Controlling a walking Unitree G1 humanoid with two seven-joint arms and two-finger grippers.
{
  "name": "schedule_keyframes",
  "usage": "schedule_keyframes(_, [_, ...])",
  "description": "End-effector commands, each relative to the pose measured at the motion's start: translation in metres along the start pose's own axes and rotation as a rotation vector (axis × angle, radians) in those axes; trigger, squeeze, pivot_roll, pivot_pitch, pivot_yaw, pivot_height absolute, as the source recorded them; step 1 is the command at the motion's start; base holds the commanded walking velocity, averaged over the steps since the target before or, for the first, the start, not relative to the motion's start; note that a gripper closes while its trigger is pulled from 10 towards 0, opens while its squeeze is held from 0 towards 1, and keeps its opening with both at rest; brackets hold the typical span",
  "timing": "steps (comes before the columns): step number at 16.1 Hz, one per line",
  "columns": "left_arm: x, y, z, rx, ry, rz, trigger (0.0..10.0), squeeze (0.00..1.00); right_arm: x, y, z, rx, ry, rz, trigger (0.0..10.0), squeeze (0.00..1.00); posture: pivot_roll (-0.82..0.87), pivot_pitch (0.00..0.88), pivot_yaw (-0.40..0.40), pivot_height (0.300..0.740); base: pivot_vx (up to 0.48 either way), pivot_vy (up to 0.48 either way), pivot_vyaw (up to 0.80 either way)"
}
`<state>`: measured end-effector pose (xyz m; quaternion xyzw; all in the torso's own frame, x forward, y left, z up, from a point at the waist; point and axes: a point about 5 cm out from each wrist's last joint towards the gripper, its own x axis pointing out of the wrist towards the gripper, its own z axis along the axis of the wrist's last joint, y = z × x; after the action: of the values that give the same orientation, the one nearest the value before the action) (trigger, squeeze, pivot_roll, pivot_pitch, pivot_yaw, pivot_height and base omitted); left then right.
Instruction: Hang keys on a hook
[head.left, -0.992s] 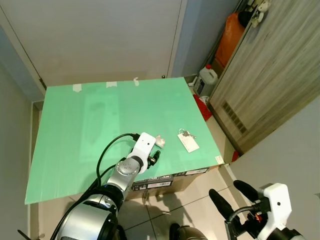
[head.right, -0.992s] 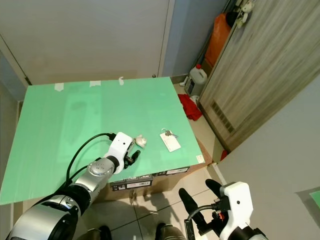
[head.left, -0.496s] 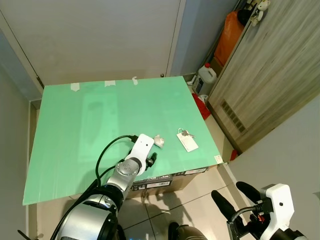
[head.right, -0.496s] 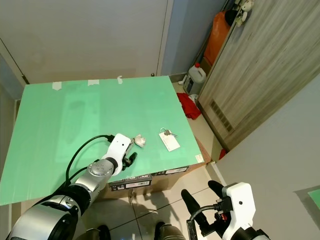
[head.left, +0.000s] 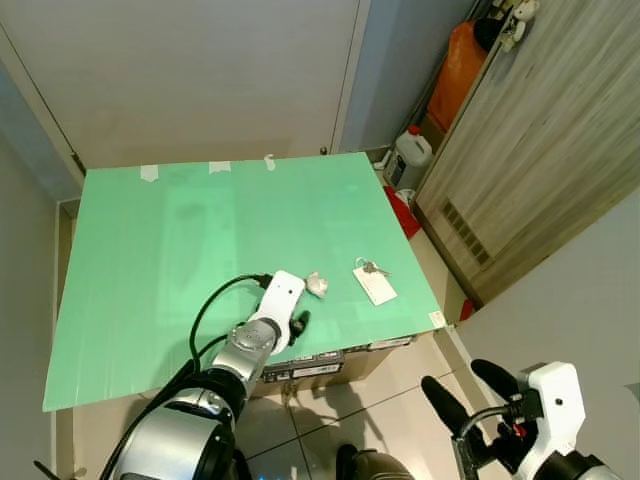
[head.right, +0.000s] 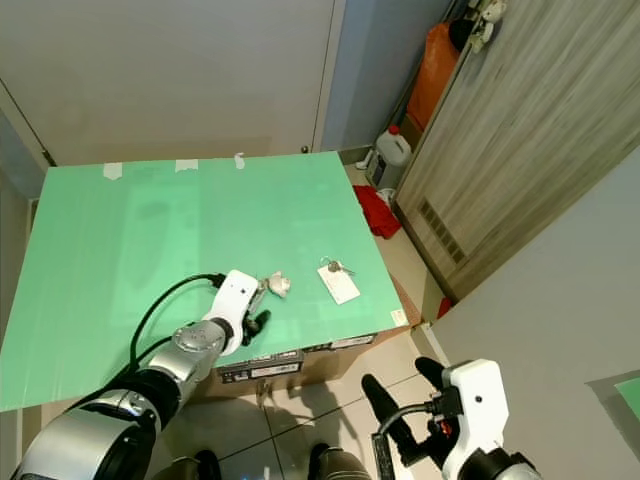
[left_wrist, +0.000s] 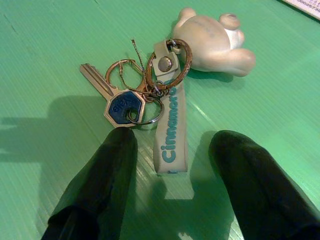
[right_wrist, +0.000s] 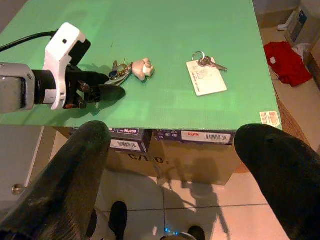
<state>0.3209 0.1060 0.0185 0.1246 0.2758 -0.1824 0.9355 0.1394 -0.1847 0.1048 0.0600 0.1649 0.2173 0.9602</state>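
- Eyes on the keys (left_wrist: 131, 98): a blue-headed key on a tangle of rings, a pale strap (left_wrist: 170, 127) lettered in teal, and a cream figurine charm (left_wrist: 210, 42), all lying flat on the green board (head.left: 180, 250) near its front edge.
- The left gripper (left_wrist: 172, 187) sits low over the bunch, its two black fingers spread wide, one to each side of the strap's free end, gripping nothing.
- From the head camera the left gripper (head.left: 297, 322) is right at the charm (head.left: 317, 284), wrist angled down toward the board.
- Judgement call: this is the pick-up step, the approach just about lined up and the grasp not yet made.
- Next move, as I read it: ease forward so the strap or the ring cluster sits between the pads, then close. The strap lies flat against the board, so the fingers need to come right down to the surface or they may slide over it.
- Just beside, toward the robot's right, a second set of keys (head.left: 374, 267) with a white tag (head.left: 376, 285) lies on the same board, apart from the first.
- At the far edge, a small white hook (head.left: 269, 159) stands next to two strips of tape (head.left: 219, 166). That looks like the destination, well apart from the keys.
- The right gripper (head.left: 468, 398) hangs off the board's front edge over the tiled floor (head.left: 400, 400), fingers splayed apart and empty.
- Cardboard boxes (right_wrist: 165, 145) with barcode labels prop the board up.
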Motion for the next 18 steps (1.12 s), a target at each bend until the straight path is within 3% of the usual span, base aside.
schedule_keyframes(1, [-0.001, -0.007, -0.015, -0.012, 0.063, -0.027, 0.0, 0.0, -0.003, -0.001, 0.001, -0.005, 0.014, -0.008, 10.0, 0.0, -0.4, 0.181, -0.1, 0.74, 0.0, 0.0, 0.0])
schedule_keyframes(9, [-0.002, 0.002, -0.006, 0.002, -0.011, -0.04, 0.0, 0.0, 0.011, -0.001, -0.001, 0.007, 0.001, 0.003, 10.0, 0.0, -0.35, 0.159, -0.071, 0.74, 0.0, 0.0, 0.0])
schedule_keyframes(12, [-0.004, 0.012, 0.019, 0.011, -0.159, -0.037, 0.0, 0.0, 0.03, 0.004, -0.004, 0.035, -0.03, 0.02, 10.0, 0.0, -0.28, 0.134, -0.042, 0.74, 0.0, 0.0, 0.0])
schedule_keyframes(13, [-0.006, 0.019, 0.028, -0.023, -0.217, -0.021, 0.0, 0.0, 0.041, 0.006, -0.005, 0.045, -0.044, 0.035, 10.0, 0.0, -0.24, 0.115, -0.02, 0.74, 0.0, 0.0, 0.0])
schedule_keyframes(14, [-0.009, 0.025, 0.039, -0.07, -0.295, -0.021, 0.0, 0.0, 0.053, 0.009, -0.005, 0.051, -0.061, 0.048, 10.0, 0.0, -0.22, 0.101, -0.009, 0.74, 0.0, 0.0, 0.0])
schedule_keyframes(16, [-0.019, 0.03, 0.059, -0.062, -0.436, -0.034, 0.0, 0.0, 0.076, 0.011, -0.003, 0.064, -0.097, 0.066, 10.0, 0.0, -0.14, 0.054, 0.008, 0.74, 0.0, 0.0, 0.0])
schedule_keyframes(18, [-0.028, 0.032, 0.067, -0.053, -0.511, -0.028, 0.0, 0.0, 0.093, 0.012, 0.0, 0.061, -0.108, 0.08, 10.0, 0.0, -0.1, 0.03, 0.004, 0.74, 0.0, 0.0, 0.0])
